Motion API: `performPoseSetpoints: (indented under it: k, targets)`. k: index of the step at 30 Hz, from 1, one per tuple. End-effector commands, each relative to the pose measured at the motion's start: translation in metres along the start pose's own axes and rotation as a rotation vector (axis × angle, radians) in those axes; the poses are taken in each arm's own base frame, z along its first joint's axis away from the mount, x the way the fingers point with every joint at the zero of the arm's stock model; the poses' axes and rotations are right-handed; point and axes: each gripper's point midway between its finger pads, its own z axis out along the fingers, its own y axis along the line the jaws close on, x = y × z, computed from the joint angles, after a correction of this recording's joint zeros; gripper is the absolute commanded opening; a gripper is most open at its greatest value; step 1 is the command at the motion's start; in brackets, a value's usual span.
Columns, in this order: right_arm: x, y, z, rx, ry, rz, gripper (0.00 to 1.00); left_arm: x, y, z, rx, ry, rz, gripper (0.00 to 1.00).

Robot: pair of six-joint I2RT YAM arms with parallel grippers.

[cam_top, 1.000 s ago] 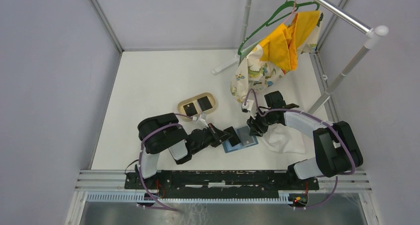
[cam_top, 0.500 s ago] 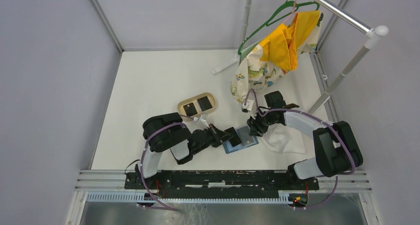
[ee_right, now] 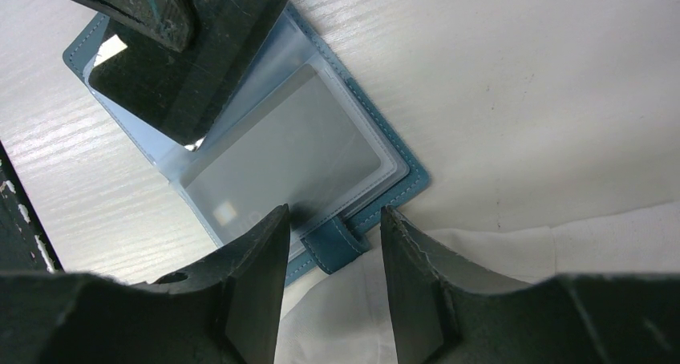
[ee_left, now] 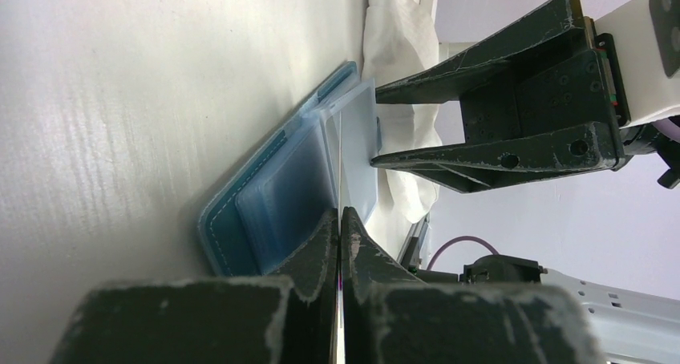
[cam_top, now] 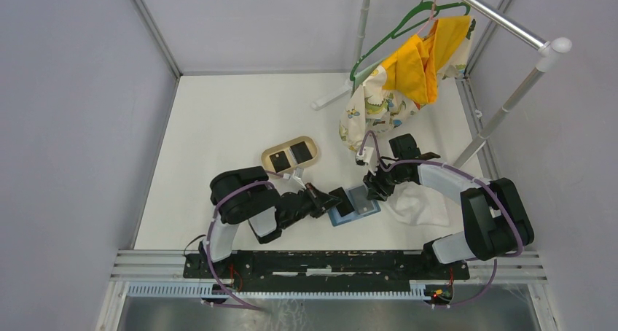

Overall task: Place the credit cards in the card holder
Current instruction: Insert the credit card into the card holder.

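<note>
Left gripper (ee_left: 340, 220) pinches a black card (ee_right: 188, 67), aiming it at a sleeve (ee_right: 281, 163) of the open wallet (ee_right: 399, 162). Right gripper (ee_right: 330, 217), jaws spread, straddles the tab (ee_right: 337, 248) at lower centre, seemingly pinning the wallet flat.

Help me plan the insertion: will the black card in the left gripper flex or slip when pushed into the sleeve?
Probably stiff: the black card looks flat though the left gripper pinches only one edge. Its glossy face reflects light, so it may slip in the grip if the clear sleeve resists.
</note>
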Motion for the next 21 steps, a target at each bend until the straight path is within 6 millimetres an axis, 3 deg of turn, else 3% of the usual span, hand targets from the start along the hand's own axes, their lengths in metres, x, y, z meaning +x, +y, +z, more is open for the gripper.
performPoseSetpoints:
  k: [1,10,21]
  targets:
    - [0.008,-0.004,0.001,0.014,0.031,0.011,0.51,-0.008,-0.023,-0.003,0.063,-0.034,-0.031,0.02]
    - [0.009,-0.004,0.001,0.015,0.033,0.011,0.51,-0.005,-0.036,0.003,0.1,-0.012,-0.026,0.02]
    - [0.009,-0.004,0.001,0.015,0.035,0.01,0.51,-0.002,-0.019,0.013,0.043,-0.011,-0.026,0.02]
